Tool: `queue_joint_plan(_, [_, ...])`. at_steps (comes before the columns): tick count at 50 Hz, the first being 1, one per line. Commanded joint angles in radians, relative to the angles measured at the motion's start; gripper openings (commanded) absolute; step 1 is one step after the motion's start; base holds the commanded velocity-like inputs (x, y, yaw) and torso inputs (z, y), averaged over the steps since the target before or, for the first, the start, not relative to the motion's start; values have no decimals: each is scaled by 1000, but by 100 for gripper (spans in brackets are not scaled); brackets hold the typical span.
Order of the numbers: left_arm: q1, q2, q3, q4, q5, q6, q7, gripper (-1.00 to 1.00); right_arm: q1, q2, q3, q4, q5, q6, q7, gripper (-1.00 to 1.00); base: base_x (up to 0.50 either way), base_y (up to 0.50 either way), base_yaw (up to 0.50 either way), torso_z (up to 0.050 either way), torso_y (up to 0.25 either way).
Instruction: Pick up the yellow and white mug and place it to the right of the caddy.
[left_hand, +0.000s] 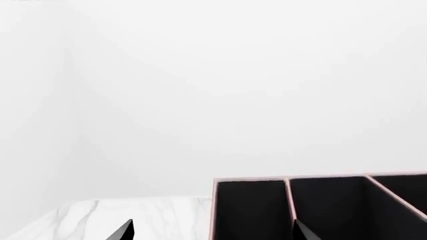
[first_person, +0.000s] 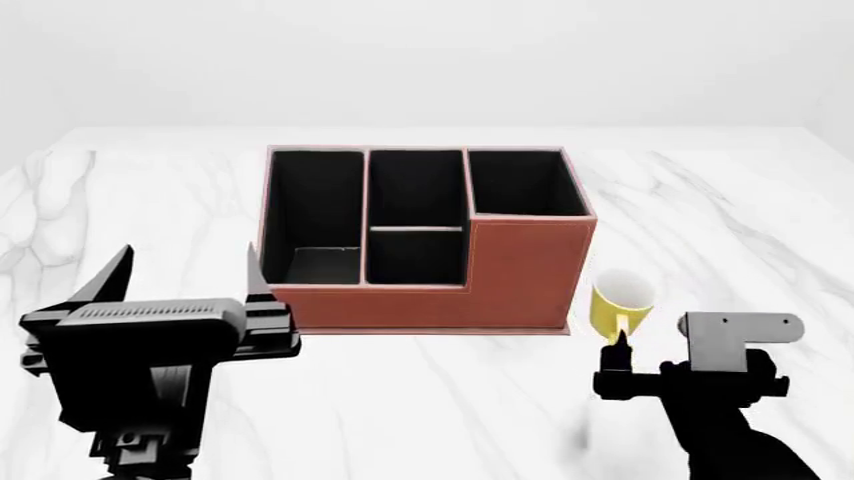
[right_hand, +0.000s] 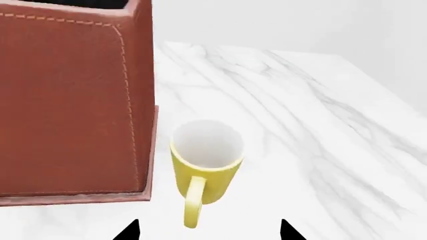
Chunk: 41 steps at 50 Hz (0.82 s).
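Observation:
The yellow and white mug (first_person: 621, 300) stands upright on the marble table, just right of the caddy's front right corner. The caddy (first_person: 514, 275) is a reddish-brown box with black compartments, its right section taller. In the right wrist view the mug (right_hand: 205, 162) sits close to the caddy wall (right_hand: 67, 100), its handle pointing back between my open fingers. My right gripper (right_hand: 209, 233) is open and empty just short of the mug; it also shows in the head view (first_person: 641, 352). My left gripper (first_person: 187, 262) is open and empty at the caddy's front left; its wrist view (left_hand: 213, 232) shows the caddy's compartments (left_hand: 320, 205).
The white marble table (first_person: 441, 400) stretches out on all sides of the caddy, with its back edge against a plain white wall. To the right of the mug only bare marble (right_hand: 320, 150) shows.

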Motion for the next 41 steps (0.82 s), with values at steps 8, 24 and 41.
queue_joint_plan(8, [12, -9, 4, 25, -2, 2, -12, 100, -128, 28, 85, -510, 59, 198, 77, 100, 0, 0, 0, 0, 0])
queue_joint_plan(24, [38, -20, 0, 68, -4, 5, -28, 100, -189, 45, 160, -794, 84, 314, 134, 100, 0, 0, 0, 0, 0])
queue_joint_plan(41, [34, -23, 15, 60, -4, 17, -36, 100, -226, 327, 61, -806, 462, 153, 582, 100, 0, 0, 0, 0, 0])
